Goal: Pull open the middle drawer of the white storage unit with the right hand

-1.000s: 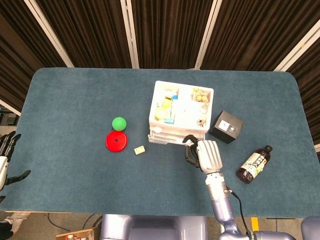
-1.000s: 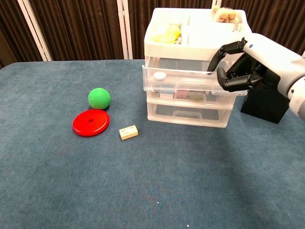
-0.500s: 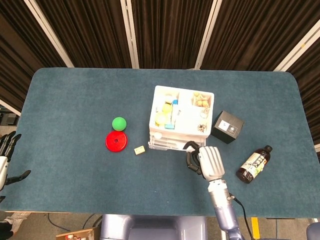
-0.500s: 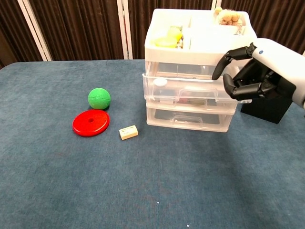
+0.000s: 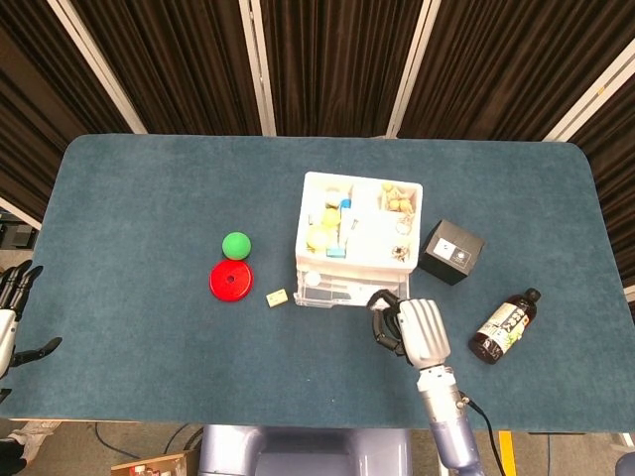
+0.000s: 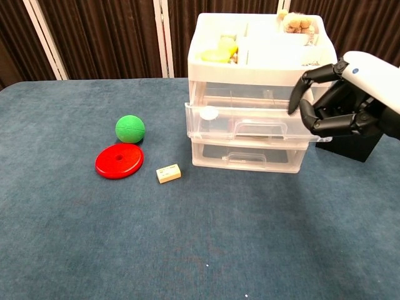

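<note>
- The white storage unit (image 6: 250, 94) is seen mid-table, just left of a black box (image 5: 449, 251); its middle drawer (image 6: 247, 125) projects forward past the top and bottom drawers, so it is judged partly open.
- The right hand (image 6: 340, 106) is found at the drawer's right front corner, fingers (image 6: 306, 81) curled and hooked over the front rim; contact is suggested but whether the rim is actually gripped cannot be told.
- Key relation: the drawer front's long axis runs left-right across the robot; the slide direction is toward the robot, and the hand lies on the near side, so a straight pull back is judged right.
- The pull is off-centre; skewing or dragging of the unit is a risk.
- The left hand (image 5: 12, 317) is seen at the far left table edge, fingers spread, holding nothing, well apart.
</note>
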{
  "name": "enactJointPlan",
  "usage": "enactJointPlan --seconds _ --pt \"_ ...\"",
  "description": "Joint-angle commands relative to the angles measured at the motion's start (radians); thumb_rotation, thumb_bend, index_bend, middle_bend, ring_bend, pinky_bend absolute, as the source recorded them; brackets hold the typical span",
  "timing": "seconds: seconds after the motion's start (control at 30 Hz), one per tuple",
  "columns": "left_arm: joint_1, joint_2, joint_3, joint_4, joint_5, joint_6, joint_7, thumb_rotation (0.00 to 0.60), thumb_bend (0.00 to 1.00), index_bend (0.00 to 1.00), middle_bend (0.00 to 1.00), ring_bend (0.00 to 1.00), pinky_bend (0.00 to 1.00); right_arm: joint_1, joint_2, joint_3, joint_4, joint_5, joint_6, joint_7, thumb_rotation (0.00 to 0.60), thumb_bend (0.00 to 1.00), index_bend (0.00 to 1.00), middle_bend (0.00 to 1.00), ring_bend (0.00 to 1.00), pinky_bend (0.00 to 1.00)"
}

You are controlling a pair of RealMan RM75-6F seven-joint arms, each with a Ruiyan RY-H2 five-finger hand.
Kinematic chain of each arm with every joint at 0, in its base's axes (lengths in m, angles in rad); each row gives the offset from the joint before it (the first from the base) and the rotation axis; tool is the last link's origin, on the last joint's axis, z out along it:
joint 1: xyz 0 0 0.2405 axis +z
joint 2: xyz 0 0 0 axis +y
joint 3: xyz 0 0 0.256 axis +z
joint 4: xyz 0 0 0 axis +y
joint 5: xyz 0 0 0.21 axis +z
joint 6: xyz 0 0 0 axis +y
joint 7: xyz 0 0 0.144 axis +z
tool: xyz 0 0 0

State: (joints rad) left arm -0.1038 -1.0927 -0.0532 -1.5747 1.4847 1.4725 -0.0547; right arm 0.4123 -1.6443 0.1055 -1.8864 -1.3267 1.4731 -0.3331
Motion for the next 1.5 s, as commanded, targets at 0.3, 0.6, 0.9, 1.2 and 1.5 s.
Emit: enactJointPlan --seconds 0.3,0.6,0.9,1.2,1.5 --pt "-0.001 0.001 0.001 0.001 0.001 -0.002 -0.001 0.600 0.02 0.01 0.00 0.00 0.06 -0.037 0.027 -0.028 -0.044 -0.027 -0.006 -0.007 0.600 0.64 0.54 0.94 0.88 0.93" --pt "0.000 0.000 0.000 0.000 -0.001 -0.001 0.001 0.600 0.02 0.01 0.00 0.00 0.06 -0.047 0.051 -0.020 -0.076 -0.071 -0.007 -0.011 0.600 0.64 0.45 0.94 0.88 0.93" --pt "0.005 0.002 0.002 -0.001 0.004 0.010 0.000 0.600 0.02 0.01 0.00 0.00 0.05 -0.037 0.237 0.074 -0.166 -0.052 -0.020 -0.094 0.600 0.64 0.44 0.91 0.85 0.92" --pt "0.018 0.001 0.008 -0.005 0.028 0.044 0.019 0.600 0.02 0.01 0.00 0.00 0.06 -0.180 0.435 0.010 -0.078 -0.121 0.089 0.093 0.600 0.49 0.19 0.59 0.46 0.69" --pt "0.027 -0.019 0.015 0.003 0.059 0.076 0.078 0.600 0.03 0.02 0.00 0.00 0.05 -0.245 0.520 -0.120 0.039 -0.163 0.021 0.145 0.600 0.21 0.00 0.00 0.00 0.22"
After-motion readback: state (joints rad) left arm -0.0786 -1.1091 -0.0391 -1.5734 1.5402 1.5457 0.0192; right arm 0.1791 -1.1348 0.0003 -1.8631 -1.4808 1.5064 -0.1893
